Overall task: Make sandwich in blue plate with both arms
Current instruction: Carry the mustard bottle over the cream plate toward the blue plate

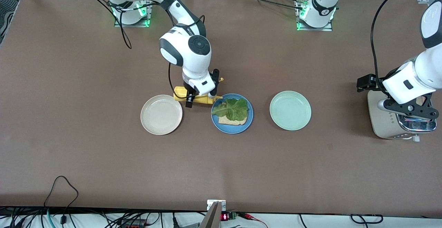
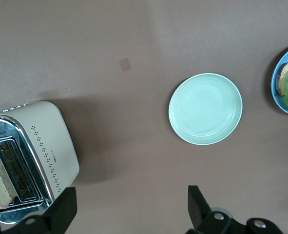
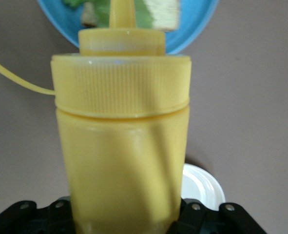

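Brown tabletop (image 1: 103,159): on our blue plate (image 1: 217,122) sit bread and lettuce (image 1: 232,108). Our right end effector (image 1: 199,95) clamps the mustard bottle (image 1: 193,98) beside it; left end effector (image 1: 409,112), fingers apart, hovers over the toaster (image 1: 380,121). Sauce and top slice remain.

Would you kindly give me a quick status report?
Right gripper shut on yellow squeeze bottle, nozzle at blue plate. Left gripper open over toaster. Plate holds bread slice, lettuce; no top slice.

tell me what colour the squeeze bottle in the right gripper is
Yellow all over, ribbed cap and nozzle included: the plastic squeeze bottle shows best in the right wrist view.
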